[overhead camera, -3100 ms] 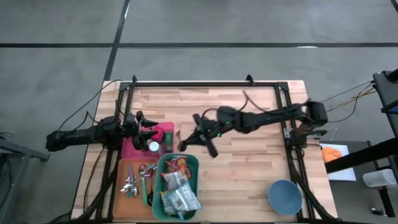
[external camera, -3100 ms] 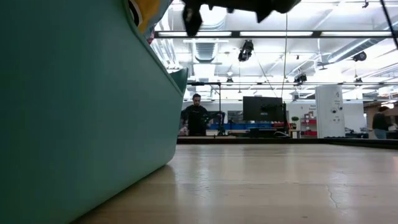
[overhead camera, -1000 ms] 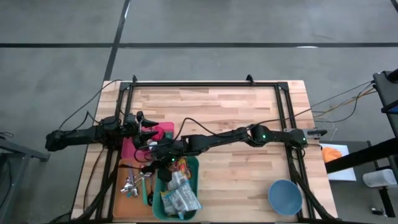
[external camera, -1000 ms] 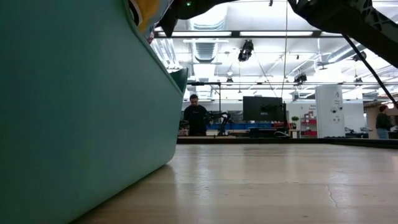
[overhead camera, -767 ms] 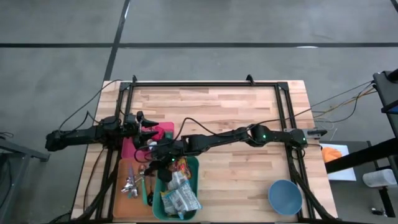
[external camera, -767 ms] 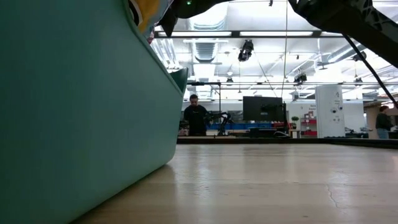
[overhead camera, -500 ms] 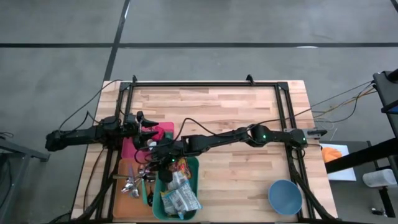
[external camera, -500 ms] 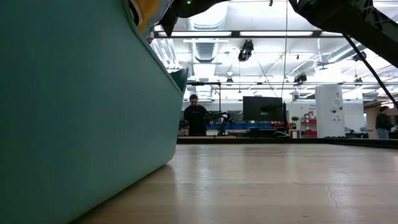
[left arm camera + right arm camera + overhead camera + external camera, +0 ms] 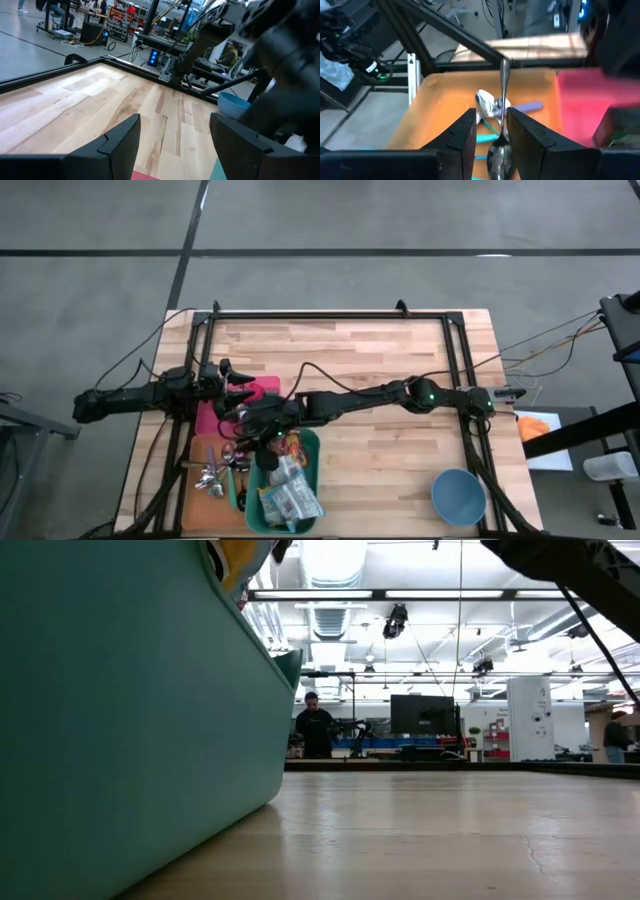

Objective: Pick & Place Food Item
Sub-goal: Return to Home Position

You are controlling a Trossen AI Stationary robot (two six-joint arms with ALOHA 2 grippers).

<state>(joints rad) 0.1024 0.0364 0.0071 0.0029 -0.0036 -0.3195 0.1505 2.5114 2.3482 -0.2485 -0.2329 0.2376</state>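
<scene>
Well, my right gripper (image 9: 491,120) hangs parted over the orange bin (image 9: 445,97), its spoon (image 9: 503,85) likely light, stiff, slippery, best pinched mid-handle; left gripper (image 9: 175,121) waits parted

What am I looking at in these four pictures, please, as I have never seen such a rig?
It is a robot with two dark arms at a table. One camera looks down, one sits at table height beside the teal bin, and one rides on each wrist. On the table stand a pink bin, an orange bin with spoons, the teal bin with snack packets, and a blue bowl. The left gripper is open over the pink bin; the right gripper, open and empty, hangs near the orange bin.
</scene>
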